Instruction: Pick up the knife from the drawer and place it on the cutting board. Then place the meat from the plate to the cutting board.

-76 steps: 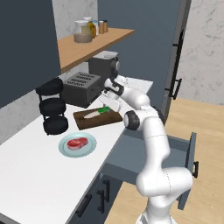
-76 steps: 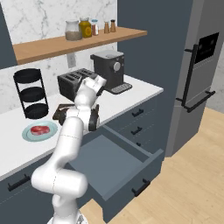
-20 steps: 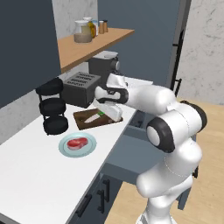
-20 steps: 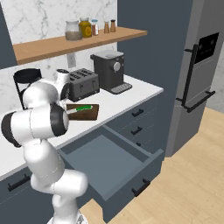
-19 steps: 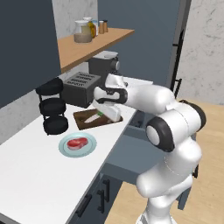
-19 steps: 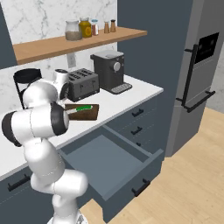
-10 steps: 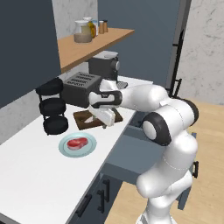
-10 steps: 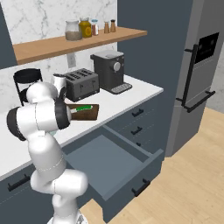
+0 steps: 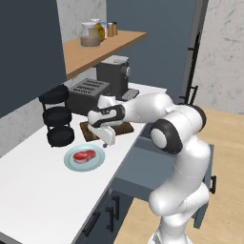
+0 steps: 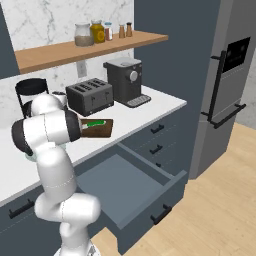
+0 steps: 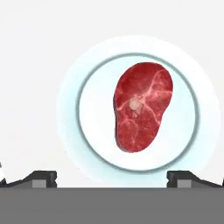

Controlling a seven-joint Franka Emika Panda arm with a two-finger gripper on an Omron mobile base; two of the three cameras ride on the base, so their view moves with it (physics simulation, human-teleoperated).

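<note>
- We see our tool (image 9: 105,142) above the plate (image 11: 78,144), its fingers spread wide and holding nothing.
- The meat (image 11: 142,106) lies flat in the middle of the plate on the white bench (image 9: 38,190).
- The knife (image 10: 94,124) lies on the cutting board (image 10: 102,131).
- The drawer (image 10: 127,187) stands pulled out.

The left base view looks from behind the arm toward 2 o'clock over the counter (image 9: 43,190). The right base view faces 1 o'clock; both share the toaster (image 9: 86,95) and cutting board (image 10: 100,131). The hand view looks straight down, close above the plate (image 11: 87,144).
</note>
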